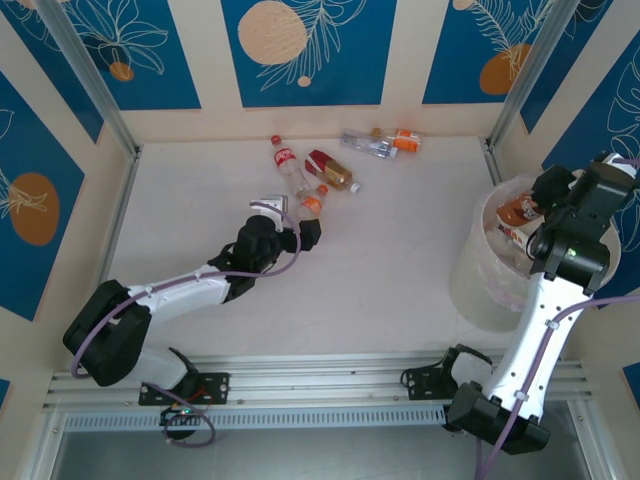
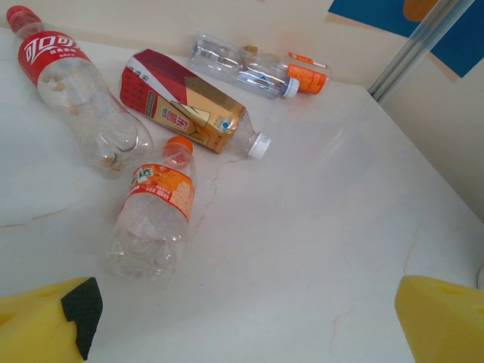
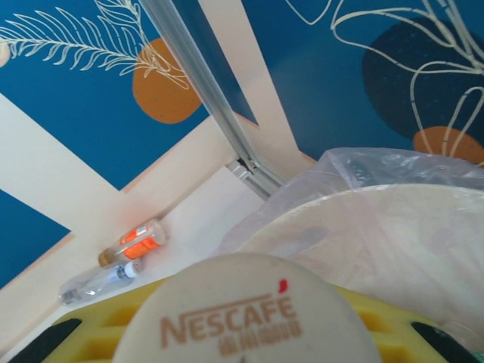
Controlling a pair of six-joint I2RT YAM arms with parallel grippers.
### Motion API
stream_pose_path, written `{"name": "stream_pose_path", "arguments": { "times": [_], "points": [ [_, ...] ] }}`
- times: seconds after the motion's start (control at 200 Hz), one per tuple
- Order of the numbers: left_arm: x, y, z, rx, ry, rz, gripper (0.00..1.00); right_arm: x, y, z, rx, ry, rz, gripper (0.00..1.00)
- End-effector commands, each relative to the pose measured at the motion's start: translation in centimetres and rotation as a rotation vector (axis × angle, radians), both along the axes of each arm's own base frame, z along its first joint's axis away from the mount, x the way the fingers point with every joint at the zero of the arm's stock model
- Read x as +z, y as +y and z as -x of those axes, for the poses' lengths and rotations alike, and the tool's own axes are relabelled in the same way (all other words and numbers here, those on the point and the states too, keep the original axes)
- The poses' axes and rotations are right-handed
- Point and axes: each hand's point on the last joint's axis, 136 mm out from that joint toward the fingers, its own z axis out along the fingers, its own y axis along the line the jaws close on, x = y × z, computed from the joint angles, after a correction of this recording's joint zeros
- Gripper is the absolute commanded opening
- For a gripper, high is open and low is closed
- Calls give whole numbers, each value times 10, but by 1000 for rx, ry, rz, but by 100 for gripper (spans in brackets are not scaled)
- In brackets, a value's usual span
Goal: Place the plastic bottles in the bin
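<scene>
Nescafé bottle [image 3: 243, 306] sits clenched in the right hand [image 3: 249, 344], over the bin [image 3: 393, 227] on the right. Left hand [image 2: 246, 329] hangs released, fingers wide, just short of an orange-capped bottle [image 2: 155, 208] lying on the table [image 1: 400, 260]. Four more bottles [image 2: 185, 106] lie beyond it.

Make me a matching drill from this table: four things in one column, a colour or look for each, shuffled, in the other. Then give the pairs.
1. red-label bottle
2. orange-label bottle
3. red-and-gold bottle
4. bin

a. white-capped
b. pale and round
c. red-capped
d. orange-capped

Pairs: 1-c, 2-d, 3-a, 4-b
</scene>
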Motion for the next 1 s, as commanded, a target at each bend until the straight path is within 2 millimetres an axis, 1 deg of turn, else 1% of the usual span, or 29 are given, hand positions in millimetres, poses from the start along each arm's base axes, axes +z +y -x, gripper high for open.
{"name": "stream_pose_path", "arguments": {
  "times": [0.0, 0.165, 0.2, 0.225, 0.235, 0.24, 0.265, 0.315, 0.35, 0.375, 0.38, 0.39, 0.395, 0.4, 0.425, 0.45, 0.515, 0.605, 0.735, 0.845, 0.94, 0.995],
  "points": [
    [2, 5, -2, 23, -8, 10, 100, 2, -3, -15, 16, -83, -45, 2],
    [-1, 4, -2, 18, -1, 5, 100, -26, -24, -33, -40, -81, -104, 3],
    [-1, 4, -2, 18, -1, 5, 100, -31, -29, -37, -54, -84, -110, 6],
    [0, 4, -2, 18, -2, 4, 100, -33, -32, -39, -59, -93, -114, 10],
    [-1, 5, -2, 19, -1, 3, 100, -37, -34, -41, -59, -92, -119, 14],
    [-1, 5, -3, 19, -2, 2, 100, -37, -34, -41, -59, -92, -119, 14],
    [-1, 5, -2, 18, -2, -1, 100, -41, -36, -43, -60, -96, -126, 22],
    [-2, 5, -2, 20, -1, -5, 100, -50, -39, -46, -67, -88, -148, 49],
    [-2, 5, -2, 20, -1, -7, 100, -55, -40, -46, -75, -76, -161, 64],
    [-3, 6, -2, 24, 0, -8, 100, -57, -40, -46, -77, -67, -166, 70],
    [-2, 6, -3, 24, -1, -7, 100, -58, -40, -45, -77, -62, -167, 73],
    [-3, 6, -2, 23, 0, -8, 100, -60, -40, -45, -78, -58, -169, 75],
    [-2, 6, -2, 23, -1, -7, 100, -61, -40, -45, -79, -54, -171, 79],
    [-3, 6, -2, 25, -1, -8, 100, -61, -40, -45, -79, -54, -171, 79],
    [-3, 6, -3, 25, -1, -9, 100, -62, -41, -43, -87, -43, -171, 86],
    [-3, 7, -3, 26, 0, -12, 100, -63, -42, -41, -98, -34, -169, 92],
    [-4, 7, -4, 28, -1, -16, 100, -62, -46, -35, -130, -15, -151, 100],
    [-7, 7, -6, 32, 8, -21, 100, -59, -51, -26, -177, 1, -125, 99],
    [-15, 13, -11, 61, 53, -12, 100, -55, -58, -14, -249, 23, -81, 99],
    [-18, 19, -12, 80, 64, -3, 100, -53, -66, 1, -337, 22, -38, 99],
    [-19, 25, -14, 103, 71, -8, 100, -45, -64, 7, -350, 2, -10, 99],
    [-21, 28, -15, 114, 77, -10, 100, -37, -58, 6, -324, -25, 0, 99]
  ]
}}
